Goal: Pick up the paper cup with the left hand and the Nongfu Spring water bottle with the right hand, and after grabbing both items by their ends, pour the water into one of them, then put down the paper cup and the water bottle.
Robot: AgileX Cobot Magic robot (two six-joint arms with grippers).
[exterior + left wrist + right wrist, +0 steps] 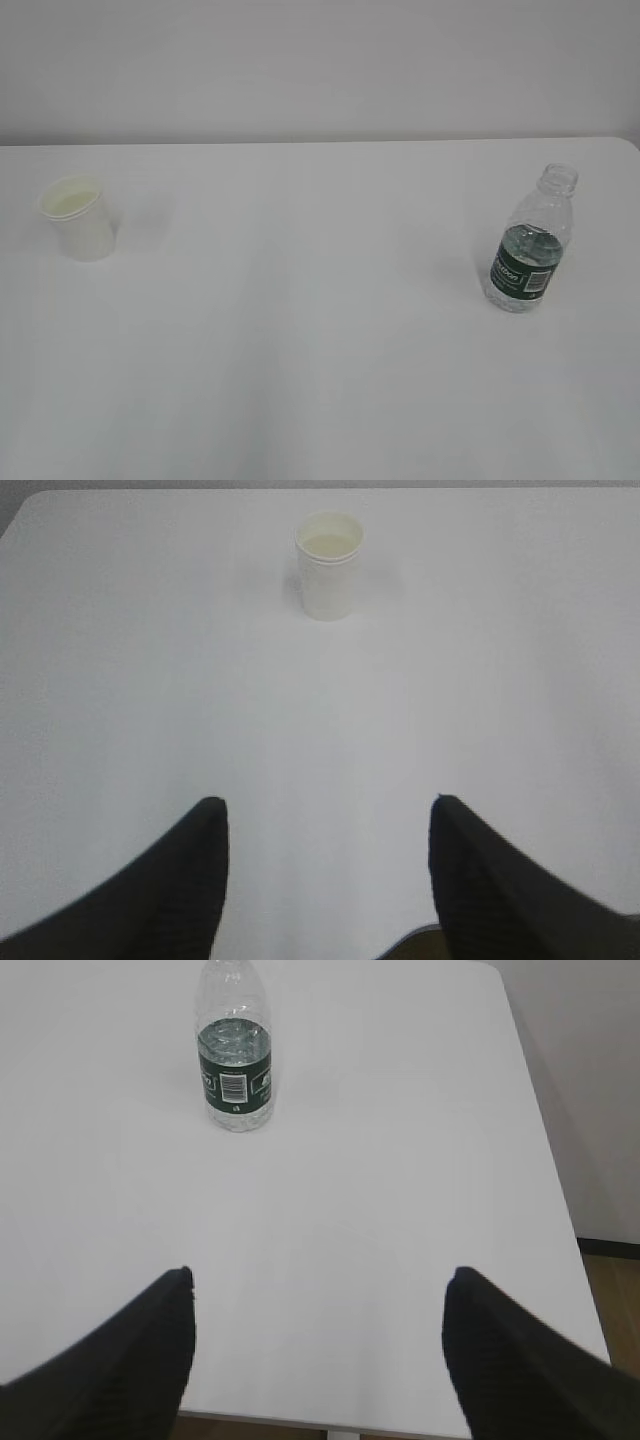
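Bright, flat, even light; faint soft shadows (barely visible); all views slightly soft, hazy.

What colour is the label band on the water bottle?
Dark green with white print and a white barcode patch on the water bottle; clearest in the right wrist view.

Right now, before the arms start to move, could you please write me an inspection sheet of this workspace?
Surface: white table, bare between the items.
Job's things: paper cup upright at far left; water bottle upright at right, uncapped, partly filled with water.
Clutter: nothing seen.
Grippers: left gripper open, empty, short of the cup; right gripper open, empty, short of the bottle.
Cables: nothing seen.
Surroundings: plain pale wall behind; floor past the table's right edge.
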